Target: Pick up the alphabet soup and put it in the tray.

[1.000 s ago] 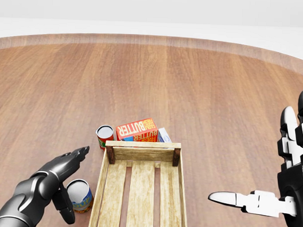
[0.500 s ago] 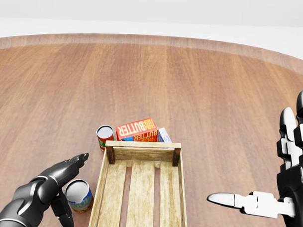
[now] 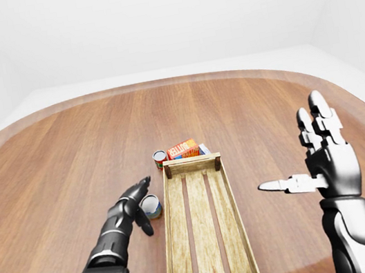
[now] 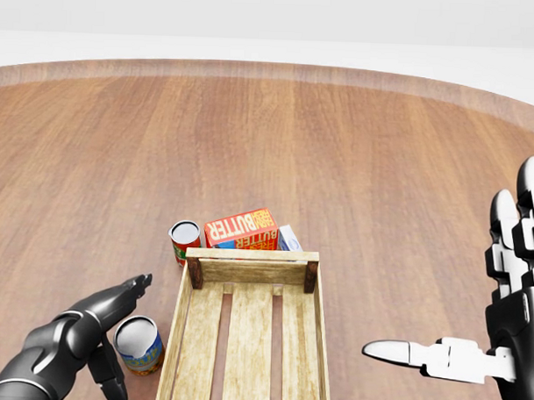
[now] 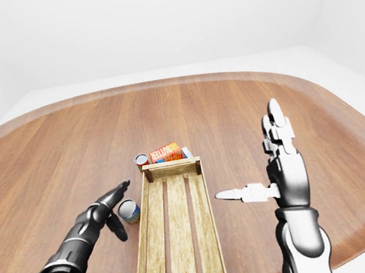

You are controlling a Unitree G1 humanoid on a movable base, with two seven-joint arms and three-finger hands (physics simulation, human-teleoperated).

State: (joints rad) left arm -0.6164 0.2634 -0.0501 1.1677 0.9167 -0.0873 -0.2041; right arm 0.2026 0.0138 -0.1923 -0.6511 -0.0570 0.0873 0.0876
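Room: white walls and pale floor around a large oval wooden table [image 3: 234,107], whose rim is cut off at the sides even in the eye views
Tray: a long slatted wooden tray [image 4: 245,340] at bottom centre of the head view, its near end cut off by the bottom edge there; the left-eye view shows it full length
Alphabet soup: a can [image 4: 140,344] standing on the table just left of the tray's left wall, outside the tray; its label is too small to read
Left hand: dark left hand [image 4: 104,330] beside the can on its left, fingers spread open, one reaching above the can's top and the thumb pointing down past it; it grips nothing, and contact cannot be made out
Right hand: pale right hand [image 4: 495,322] raised well right of the tray, fingers upright, thumb pointing left, open and empty; cut off by the head view's right edge
Behind the tray: a red-labelled can [image 4: 185,240], a butter box [image 4: 241,230] and a blue-white carton [image 4: 289,238], the carton mostly hidden by the tray's end wall
Open room: broad bare wood behind, left and right of this cluster
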